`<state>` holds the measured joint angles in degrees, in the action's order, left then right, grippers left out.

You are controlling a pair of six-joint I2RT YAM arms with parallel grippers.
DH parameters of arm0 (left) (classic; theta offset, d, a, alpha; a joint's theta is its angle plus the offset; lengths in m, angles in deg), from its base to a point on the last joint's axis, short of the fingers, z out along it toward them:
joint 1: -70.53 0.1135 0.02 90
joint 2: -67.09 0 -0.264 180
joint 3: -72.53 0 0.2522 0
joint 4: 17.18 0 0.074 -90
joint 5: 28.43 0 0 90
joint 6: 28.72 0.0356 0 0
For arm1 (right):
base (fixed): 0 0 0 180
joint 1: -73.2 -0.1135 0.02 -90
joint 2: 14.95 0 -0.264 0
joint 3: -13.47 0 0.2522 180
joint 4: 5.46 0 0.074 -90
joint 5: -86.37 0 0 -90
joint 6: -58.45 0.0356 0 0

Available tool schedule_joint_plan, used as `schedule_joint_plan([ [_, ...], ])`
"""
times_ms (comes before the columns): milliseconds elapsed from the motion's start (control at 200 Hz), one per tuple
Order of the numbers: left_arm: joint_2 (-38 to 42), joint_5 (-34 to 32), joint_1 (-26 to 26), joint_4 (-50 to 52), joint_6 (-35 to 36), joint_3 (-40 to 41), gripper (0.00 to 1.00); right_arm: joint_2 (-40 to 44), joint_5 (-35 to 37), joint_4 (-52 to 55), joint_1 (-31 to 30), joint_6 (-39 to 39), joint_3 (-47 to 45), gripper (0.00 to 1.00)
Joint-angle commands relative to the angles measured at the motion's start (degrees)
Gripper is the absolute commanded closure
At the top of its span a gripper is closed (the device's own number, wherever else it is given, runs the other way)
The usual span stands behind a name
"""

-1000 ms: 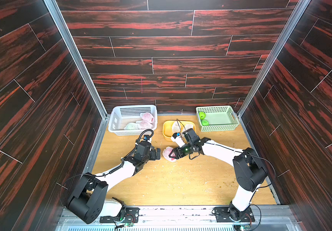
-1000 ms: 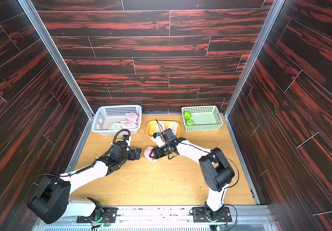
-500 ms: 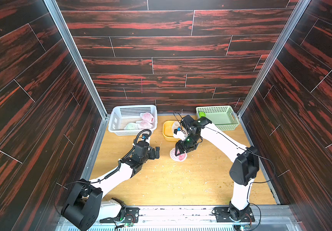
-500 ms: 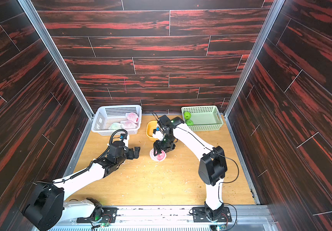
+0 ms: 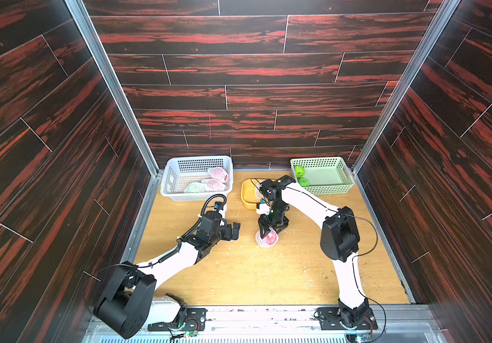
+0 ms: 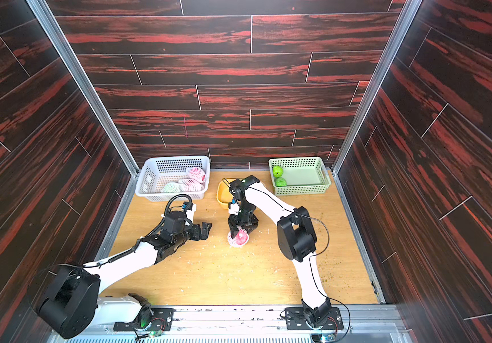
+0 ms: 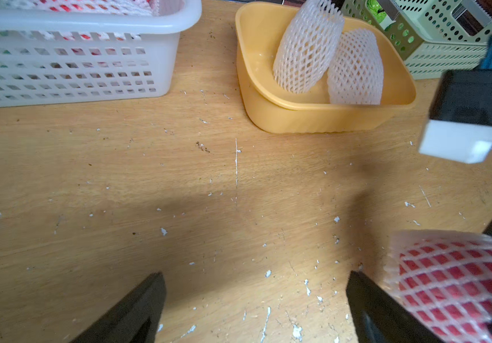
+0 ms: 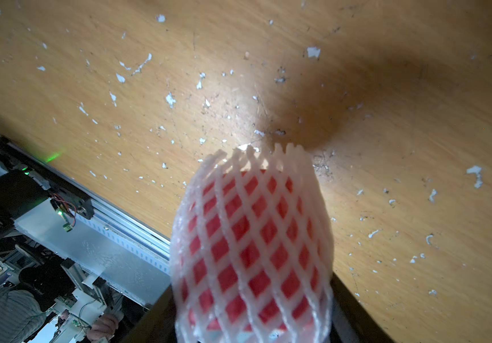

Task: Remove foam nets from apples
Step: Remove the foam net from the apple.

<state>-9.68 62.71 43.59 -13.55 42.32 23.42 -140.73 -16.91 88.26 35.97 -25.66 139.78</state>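
Note:
My right gripper (image 5: 268,233) points straight down at mid-table and is shut on a red apple (image 8: 250,246) wrapped in a white foam net (image 5: 267,239). The net's free end (image 8: 256,157) faces the wood; whether it touches I cannot tell. To its left my left gripper (image 5: 235,230) hangs open and empty, its fingers (image 7: 138,311) wide apart, with the netted apple (image 7: 458,282) just beside one finger. Two empty foam nets (image 7: 307,50) stand in the yellow bowl (image 5: 247,196). Three netted apples (image 5: 219,173) lie in the white basket (image 5: 179,178). Two bare green apples (image 5: 299,170) sit in the green basket (image 5: 327,190).
Both baskets and the bowl line the back edge of the wooden table (image 5: 238,276), against the dark panelled walls. White foam crumbs are scattered over the wood. A metal rail (image 5: 253,314) with the arm bases runs along the front edge.
My right arm has risen from a low sideways reach to a downward-pointing pose, carrying the netted apple slightly right and toward the front. The left gripper has stayed open, barely shifting.

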Motion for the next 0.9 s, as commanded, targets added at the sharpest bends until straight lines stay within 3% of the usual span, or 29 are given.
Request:
schedule_joint_plan([
  [0,-0.75,1.49,0.22,-2.12,-1.24,-0.70,0.00,-4.80,-0.15,2.23,-0.19,-1.66,3.06,0.36],
  [75,-1.40,1.48,0.22,-2.45,-1.18,-0.75,0.00,-6.79,-0.14,2.17,0.09,-2.00,4.63,0.36],
  [271,-1.66,0.72,0.22,-1.85,-1.24,-0.42,0.00,-9.10,0.88,1.43,0.07,-2.13,9.70,0.19],
  [666,-4.09,1.05,0.22,-0.46,-0.60,-3.69,0.00,-11.79,2.58,0.80,1.07,-2.67,25.41,0.13],
  [752,-3.35,1.15,0.22,0.17,-0.13,-3.94,0.00,-5.52,2.88,-6.40,1.03,-3.84,19.18,0.12],
  [892,-0.78,0.82,0.22,-1.27,0.05,-2.47,0.00,12.05,0.46,-32.73,2.23,-4.96,-6.42,0.08],
])
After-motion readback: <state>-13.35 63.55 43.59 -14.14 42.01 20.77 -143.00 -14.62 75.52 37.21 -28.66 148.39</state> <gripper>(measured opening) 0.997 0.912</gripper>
